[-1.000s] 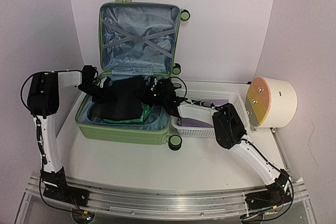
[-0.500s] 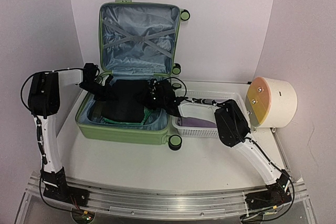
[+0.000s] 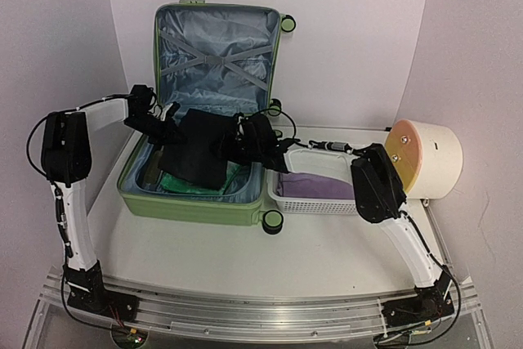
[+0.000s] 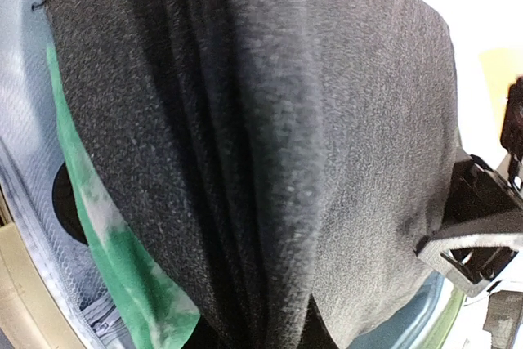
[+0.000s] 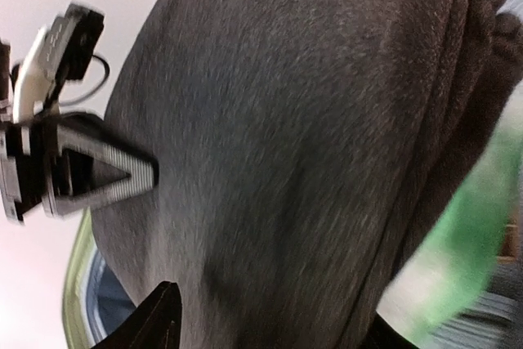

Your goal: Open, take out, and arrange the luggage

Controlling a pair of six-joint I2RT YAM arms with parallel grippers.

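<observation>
The light-green luggage (image 3: 192, 206) lies open, its lid (image 3: 214, 55) upright against the back wall. A black garment (image 3: 198, 153) hangs lifted over the lower shell, above a green cloth (image 3: 181, 182). My left gripper (image 3: 169, 127) is shut on the garment's left edge; in the left wrist view the black garment (image 4: 270, 136) is between the fingers. My right gripper (image 3: 232, 143) is at the garment's right edge, open. In the right wrist view one of its fingertips (image 5: 159, 316) stands apart from the other, with the black garment (image 5: 294, 136) between them.
A white mesh basket (image 3: 315, 204) holding a purple cloth (image 3: 315, 183) stands right of the suitcase, against its wheel (image 3: 272, 221). A cream cylinder with an orange face (image 3: 425, 159) sits at the far right. The green cloth (image 4: 122, 267) lies over the grey-blue lining.
The left gripper has shut on the black garment and raised it up and back. The right gripper has opened and released its grip, and the right arm's elbow has swung to the right.
</observation>
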